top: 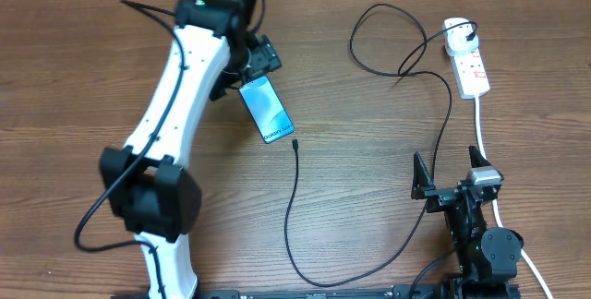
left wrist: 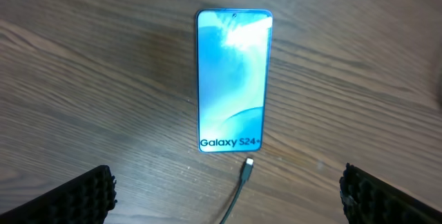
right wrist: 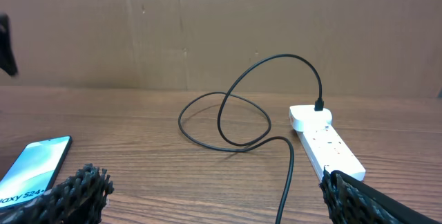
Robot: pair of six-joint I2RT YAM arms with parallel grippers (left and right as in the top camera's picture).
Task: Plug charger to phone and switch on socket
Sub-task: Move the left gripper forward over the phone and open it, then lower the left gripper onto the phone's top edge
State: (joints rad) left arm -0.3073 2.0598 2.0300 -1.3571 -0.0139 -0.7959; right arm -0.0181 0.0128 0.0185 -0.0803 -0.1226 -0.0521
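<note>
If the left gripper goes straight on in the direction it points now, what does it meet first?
Probably the phone: its text end lies just off the plug tip of the charger, in line between the fingers of the open left gripper. Depth is unclear, so the charger could come first.

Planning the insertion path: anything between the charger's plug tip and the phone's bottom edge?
Nothing visible. The plug tip lies just short of the bottom edge of the phone, not touching it, with only bare table in the gap between them.
</note>
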